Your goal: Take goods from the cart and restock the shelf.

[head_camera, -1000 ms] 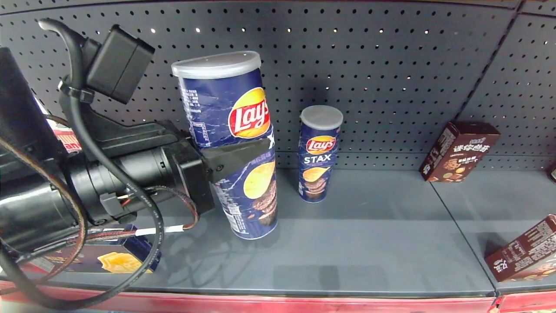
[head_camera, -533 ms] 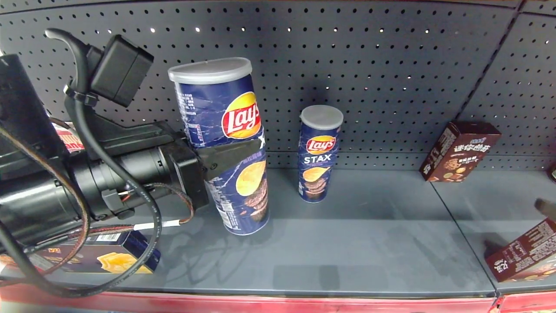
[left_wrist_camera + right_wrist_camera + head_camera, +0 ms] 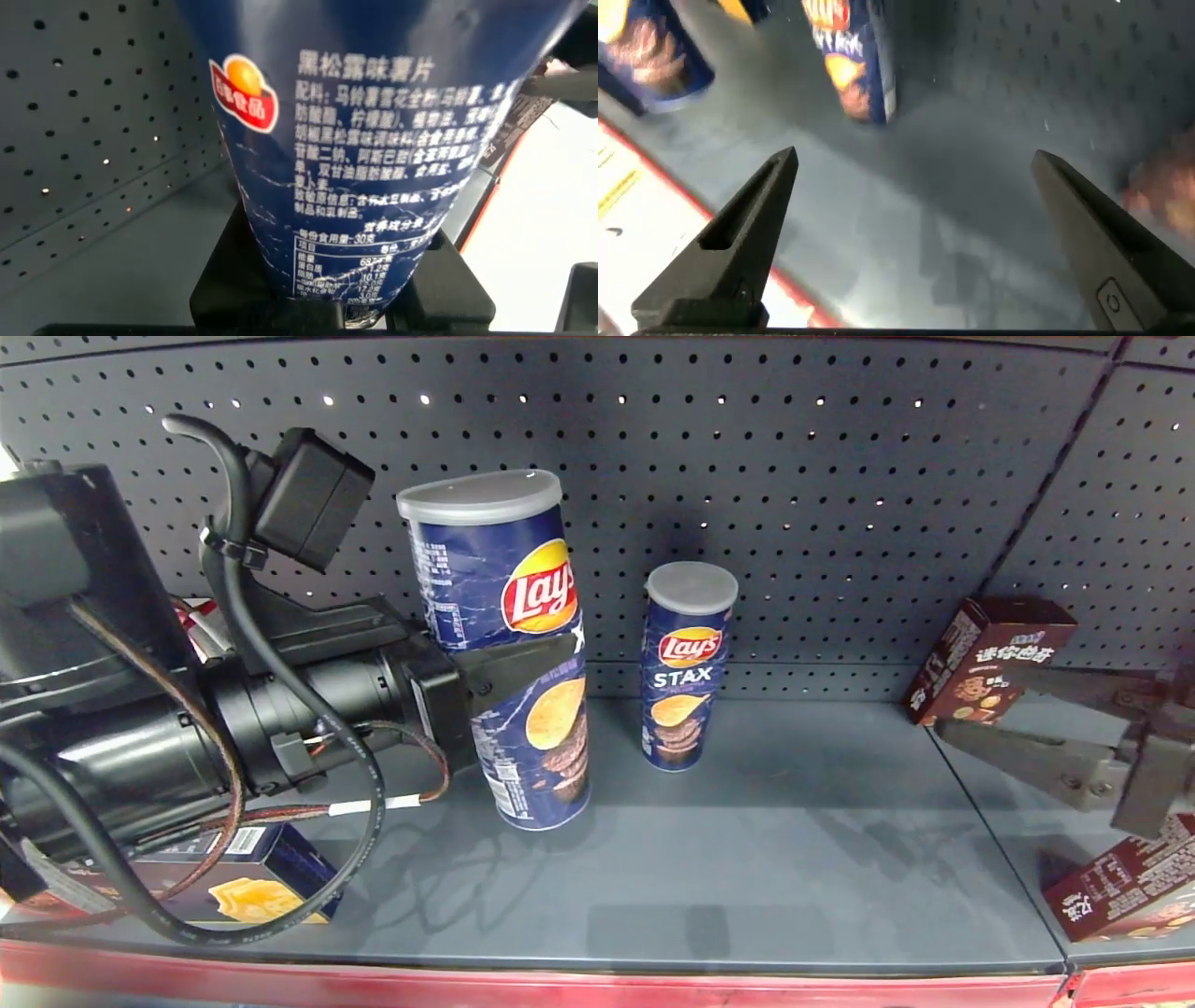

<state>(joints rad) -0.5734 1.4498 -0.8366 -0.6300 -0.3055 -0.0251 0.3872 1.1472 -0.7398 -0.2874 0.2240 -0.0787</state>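
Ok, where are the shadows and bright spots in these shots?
Head view: cables of the left gripper cast tangled shadows on the shelf by the held chip can, and light dots shine through the pegboard. Left wrist view: a washed-out patch beside the can. Right wrist view: a shadow on the shelf between the fingers of the right gripper.

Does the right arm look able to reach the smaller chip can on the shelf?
Probably yes: the right gripper is open, the shelf between it and the smaller can is bare, and it stands apart from the larger can in the left gripper.
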